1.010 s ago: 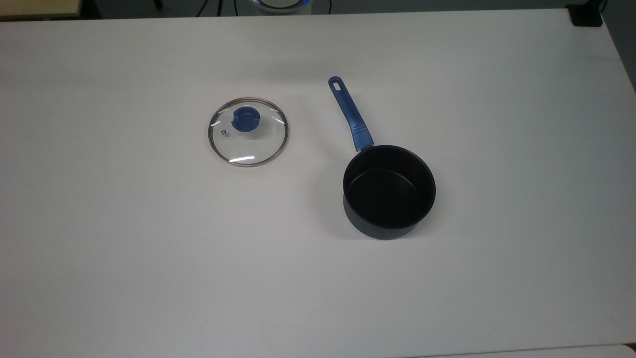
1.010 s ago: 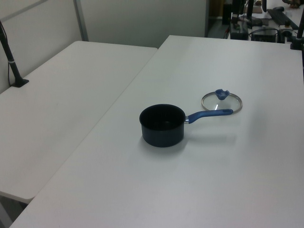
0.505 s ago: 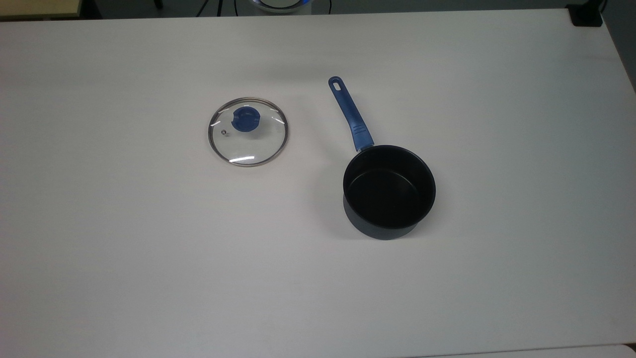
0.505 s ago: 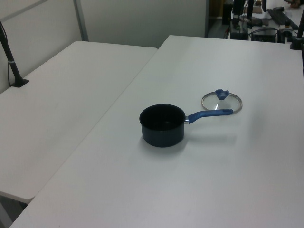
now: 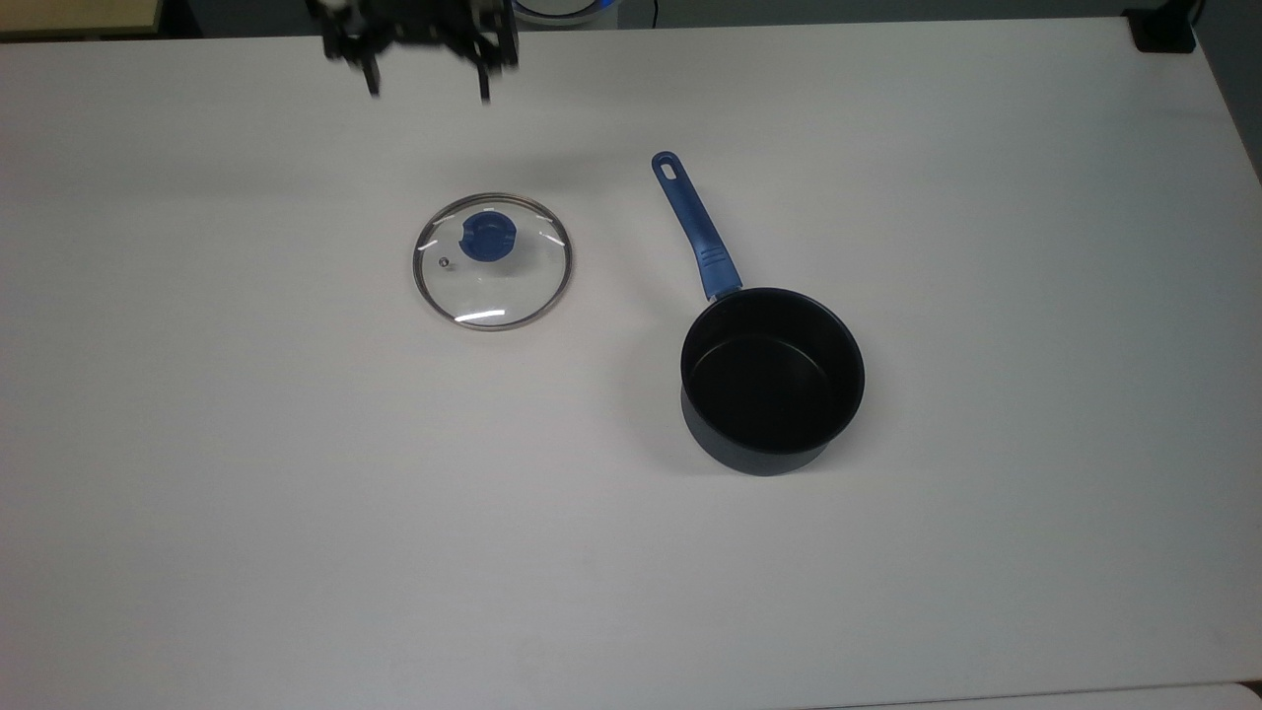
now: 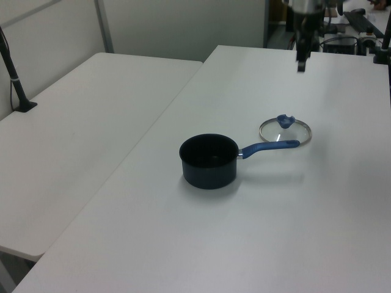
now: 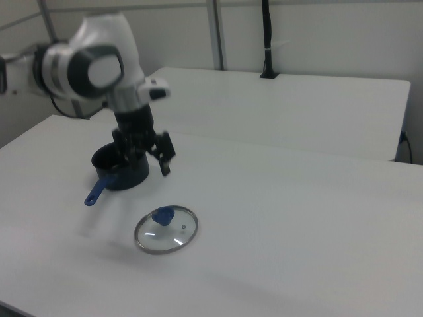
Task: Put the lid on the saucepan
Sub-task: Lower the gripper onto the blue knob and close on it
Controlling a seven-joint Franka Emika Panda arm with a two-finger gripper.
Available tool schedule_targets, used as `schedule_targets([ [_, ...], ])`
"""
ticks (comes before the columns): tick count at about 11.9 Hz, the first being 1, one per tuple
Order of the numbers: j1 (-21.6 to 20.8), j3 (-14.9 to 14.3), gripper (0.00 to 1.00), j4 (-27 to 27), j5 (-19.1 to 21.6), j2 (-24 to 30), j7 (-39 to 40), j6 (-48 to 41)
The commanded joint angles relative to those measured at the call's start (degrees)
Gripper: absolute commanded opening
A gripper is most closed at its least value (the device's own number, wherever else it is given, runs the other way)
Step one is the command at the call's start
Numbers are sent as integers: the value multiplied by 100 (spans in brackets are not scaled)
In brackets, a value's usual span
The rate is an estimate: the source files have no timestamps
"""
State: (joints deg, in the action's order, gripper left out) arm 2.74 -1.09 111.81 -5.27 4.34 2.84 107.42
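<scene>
The lid (image 5: 493, 261), clear glass with a metal rim and a blue knob, lies flat on the white table (image 5: 296, 493), knob up. The saucepan (image 5: 772, 380), black inside with a long blue handle (image 5: 695, 227), stands upright to the top view's right of the lid. My gripper (image 5: 430, 92) hovers open above the table near its far edge in the top view, beyond the lid, fingers pointing down and holding nothing. In the left view the gripper (image 6: 301, 64) hangs well above the lid (image 6: 285, 130) and the saucepan (image 6: 208, 160). In the right view the gripper (image 7: 144, 165) partly covers the saucepan (image 7: 109, 173) behind the lid (image 7: 166, 229).
A second white table (image 6: 79, 134) adjoins this one, with a black clamped post (image 6: 15, 79) at its far side. A black block (image 5: 1163, 30) sits on the table's corner at the top view's upper right. Equipment stands beyond the far edge (image 6: 342, 36).
The arm has come into view: the open gripper now hangs over the far part of the table beyond the lid. Lid and saucepan have not moved.
</scene>
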Motion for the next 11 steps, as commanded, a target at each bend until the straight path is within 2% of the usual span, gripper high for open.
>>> schedule_targets([
  [1, -54, 38, 100, 790, -97, -361, -1055, 1217],
  [4, -133, 47, 100, 763, -53, -1038, -1268, 1894],
  [7, -177, 91, 100, 755, -44, -1303, -1304, 2037],
  [8, -177, 170, 95, 755, -44, -1373, -1304, 2046],
  [9, -151, 170, 83, 746, -44, -1461, -1295, 2054],
  [11, -142, 170, 68, 754, -62, -1462, -1251, 2081],
])
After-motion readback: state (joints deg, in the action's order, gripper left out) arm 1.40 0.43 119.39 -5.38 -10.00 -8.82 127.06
